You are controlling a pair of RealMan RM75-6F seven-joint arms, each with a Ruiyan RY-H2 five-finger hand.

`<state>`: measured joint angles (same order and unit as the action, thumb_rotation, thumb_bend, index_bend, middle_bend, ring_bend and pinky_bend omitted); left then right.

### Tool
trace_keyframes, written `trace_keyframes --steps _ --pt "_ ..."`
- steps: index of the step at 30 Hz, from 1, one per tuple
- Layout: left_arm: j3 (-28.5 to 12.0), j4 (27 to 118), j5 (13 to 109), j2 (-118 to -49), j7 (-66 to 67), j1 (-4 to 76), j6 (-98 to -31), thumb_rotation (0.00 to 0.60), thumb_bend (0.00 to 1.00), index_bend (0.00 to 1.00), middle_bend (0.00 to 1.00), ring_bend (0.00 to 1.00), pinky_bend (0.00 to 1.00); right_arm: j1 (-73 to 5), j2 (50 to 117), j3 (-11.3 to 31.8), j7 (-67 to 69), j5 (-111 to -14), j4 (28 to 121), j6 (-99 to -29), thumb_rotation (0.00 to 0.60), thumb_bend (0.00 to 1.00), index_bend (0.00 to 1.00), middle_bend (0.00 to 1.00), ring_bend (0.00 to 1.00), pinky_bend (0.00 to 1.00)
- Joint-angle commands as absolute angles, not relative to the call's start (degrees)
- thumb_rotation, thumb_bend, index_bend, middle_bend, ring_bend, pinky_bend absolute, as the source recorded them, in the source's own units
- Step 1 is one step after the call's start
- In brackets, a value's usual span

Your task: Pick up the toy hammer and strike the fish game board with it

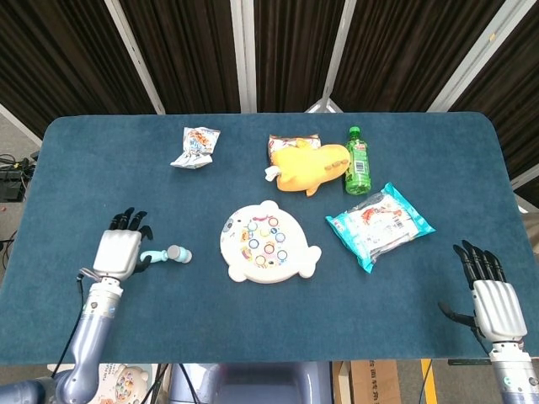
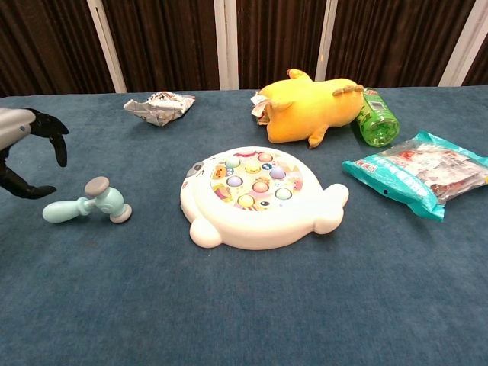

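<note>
A pale blue toy hammer (image 1: 167,254) (image 2: 86,203) with grey faces lies on the blue table, left of the white fish game board (image 1: 267,242) (image 2: 258,196) with coloured buttons. My left hand (image 1: 120,248) (image 2: 24,151) hovers just above the hammer's handle end, fingers spread and curved downward, holding nothing. In the head view its thumb hides part of the handle. My right hand (image 1: 489,295) hovers at the table's front right edge, fingers straight and apart, empty; the chest view does not show it.
A yellow plush toy (image 1: 308,167) and a green bottle (image 1: 358,160) lie behind the board. A teal snack bag (image 1: 379,223) sits right of it. A crumpled wrapper (image 1: 195,147) lies at the back left.
</note>
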<state>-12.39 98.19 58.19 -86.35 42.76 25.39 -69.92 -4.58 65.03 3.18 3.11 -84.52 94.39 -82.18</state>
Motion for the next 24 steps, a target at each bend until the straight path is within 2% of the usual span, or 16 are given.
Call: trace_keyframes --steps 1,6,24 --pt "-12.1 96.67 56.37 -88.5 43.94 26.73 -69.75 0.6 0.31 0.46 0.13 0.04 0.14 -4.59 65.02 3.19 3.17 -84.51 94.38 -82.16 0.6 0.19 0.0 0.0 0.0 0.0" --pt "-11.73 95.93 55.11 -89.55 44.49 27.52 -70.0 0.6 0.34 0.47 0.14 0.04 0.14 -4.63 64.87 3.15 3.37 -84.35 94.55 -81.89 0.6 0.19 0.0 0.0 0.0 0.0" --pt "-10.99 93.65 50.94 -92.8 45.15 29.96 -70.91 0.6 0.35 0.48 0.14 0.04 0.14 -4.63 64.76 3.04 3.62 -84.52 94.74 -81.82 0.6 0.19 0.0 0.0 0.0 0.0"
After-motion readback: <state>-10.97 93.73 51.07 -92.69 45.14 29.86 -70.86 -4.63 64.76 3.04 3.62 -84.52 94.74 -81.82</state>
